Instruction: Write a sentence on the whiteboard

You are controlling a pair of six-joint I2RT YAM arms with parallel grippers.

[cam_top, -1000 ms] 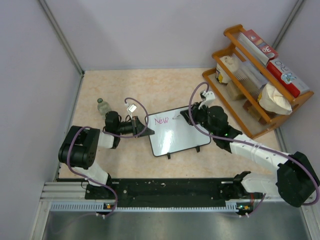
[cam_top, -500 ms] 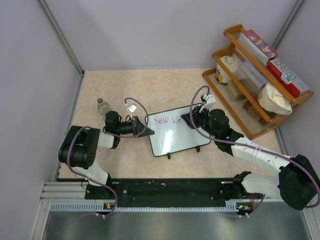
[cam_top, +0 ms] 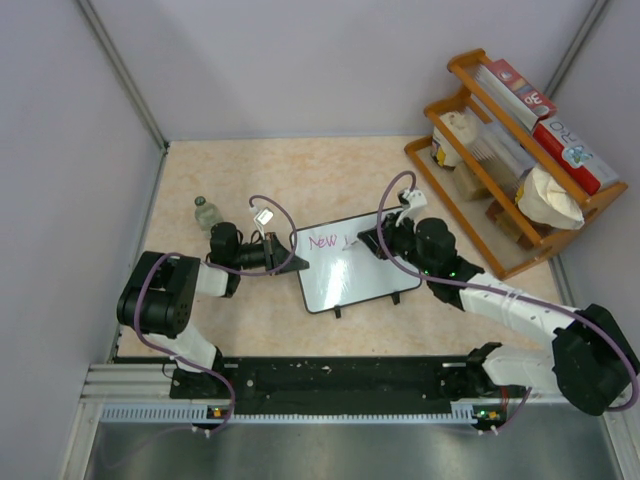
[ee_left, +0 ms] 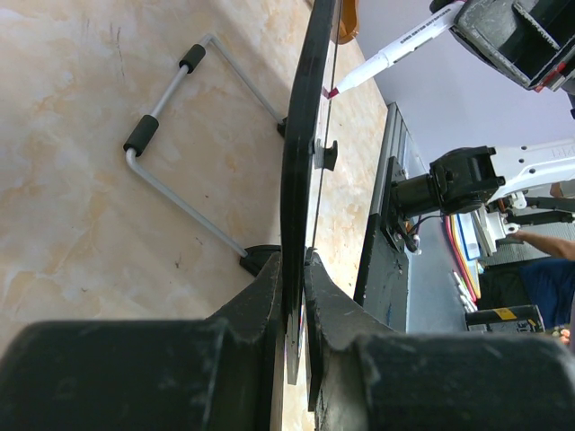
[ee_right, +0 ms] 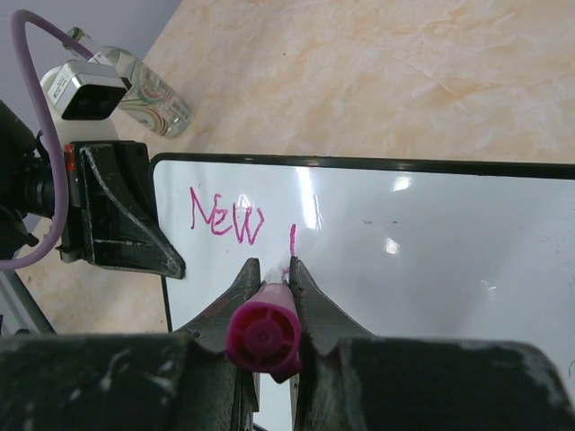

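The whiteboard stands tilted on the table, black frame, glossy white face. It also shows in the right wrist view and edge-on in the left wrist view. The sentence reads "New" in pink, with one short vertical stroke to its right; it also shows in the top view. My left gripper is shut on the board's left edge. My right gripper is shut on a pink marker, its tip on the board just below the stroke.
A small glass bottle stands left of the board, behind my left arm. A wooden rack with boxes and bags fills the back right. The board's wire stand rests on the table behind it.
My right gripper has drawn a short vertical pink stroke to the right of "New" and shifted slightly. The left gripper and the board have not moved.
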